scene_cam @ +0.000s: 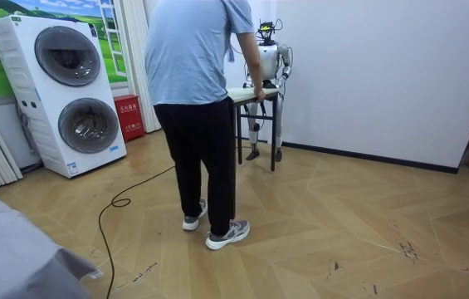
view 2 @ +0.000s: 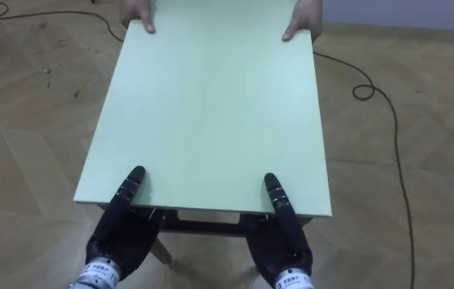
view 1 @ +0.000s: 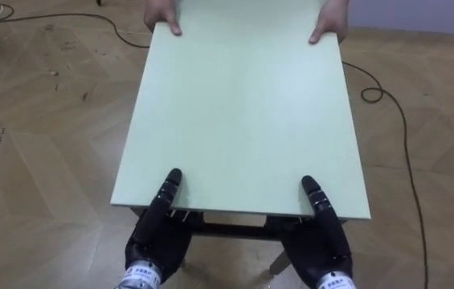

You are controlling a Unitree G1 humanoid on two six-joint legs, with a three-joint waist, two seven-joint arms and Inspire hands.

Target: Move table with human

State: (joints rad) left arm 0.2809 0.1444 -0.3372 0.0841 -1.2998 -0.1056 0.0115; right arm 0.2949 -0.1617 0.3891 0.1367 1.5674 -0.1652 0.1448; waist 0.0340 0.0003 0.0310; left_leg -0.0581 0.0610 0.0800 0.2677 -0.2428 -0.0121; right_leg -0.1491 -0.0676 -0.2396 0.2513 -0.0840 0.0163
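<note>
**shared carry: a slipping edge and a cable underfoot**

the table is held between the two, over the wooden floor beside the white wall. the left hand and right hand are at its near edge, each with a thumb lying flat on top. the person holds the far corners with both hands.

the main risk, as i judge it, is uneven pace. if the person pulls away faster than the robot steps, the edge could slide out from under those thumbs and the near end drop. a black cable loops on the floor just beside the table and could catch a leg or a shoe.

the rest of each robot hand goes under the edge, so i cannot tell how firmly it is clamped. the person's arms are cut off in the eye views. in the room view the person's body hides much of the table, and i cannot tell whether its legs are off the floor.
</note>
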